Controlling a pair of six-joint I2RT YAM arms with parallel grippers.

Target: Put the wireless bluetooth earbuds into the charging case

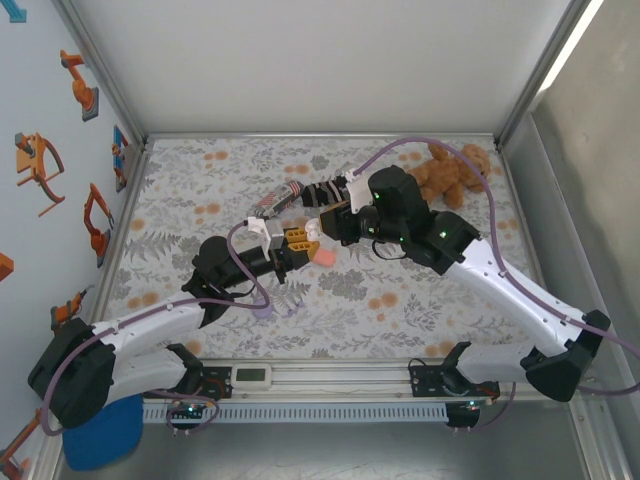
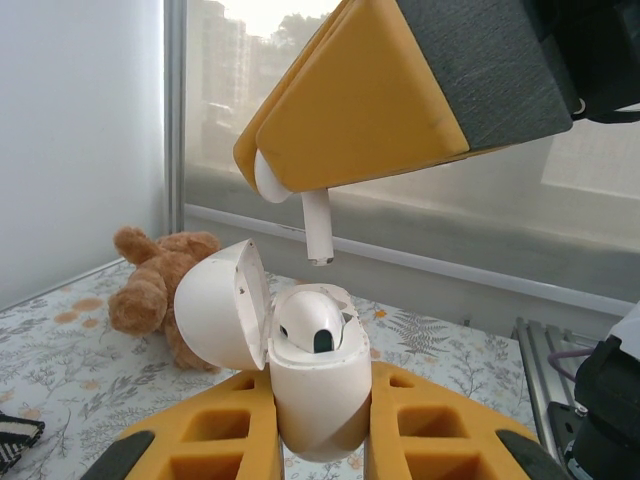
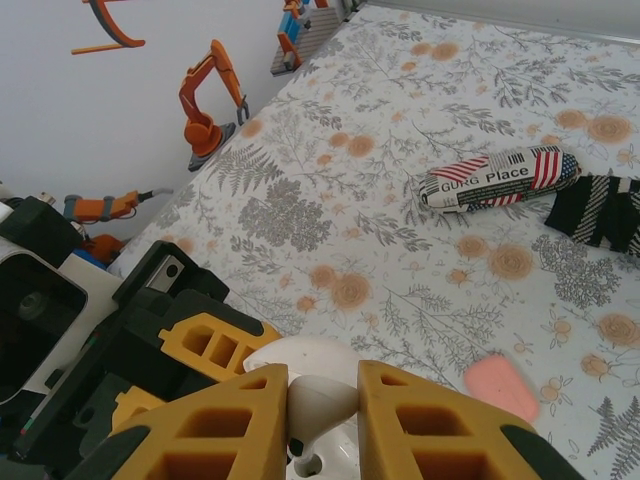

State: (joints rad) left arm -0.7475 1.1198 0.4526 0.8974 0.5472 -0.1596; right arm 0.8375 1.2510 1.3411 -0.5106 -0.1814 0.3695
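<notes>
L gripper (image 2: pixel 320 440) is clamped on the white charging case (image 2: pixel 316 395), fingers (image 2: pixel 440 420) on both sides of its lower body. The case is upright and held above the table (image 1: pixel 400 290), approx mid-surface, a bit toward the far edge. Lid (image 2: pixel 220 310) is hinged open to the left in the left wrist view. A second earbud (image 2: pixel 308 322), also white, sits in one well of the case.

R gripper (image 2: pixel 262 165) is closed tight on a white earbud (image 2: pixel 318 228). The bud head is pinched between the yellow pads and the stem hangs straight down. The stem tip is directly over the open case, just above it, not touching and not in the well yet. In the right wrist view the R gripper (image 3: pixel 322 425) has the white bud between its fingers, w/ the L gripper's yellow finger below and left.

Top view: both grippers meet tip to tip, L gripper (image 1: pixel 297 240) and R gripper (image 1: pixel 325 228).

Other items:
- Flat pink piece (image 3: pixel 502 385) lies on the table just beside the grippers.
- Striped packet (image 3: pixel 500 180) and dark striped cloth (image 3: pixel 600 210) lie nearer the far edge.
- Teddy bear (image 1: pixel 450 172) sits at the far right corner.
</notes>
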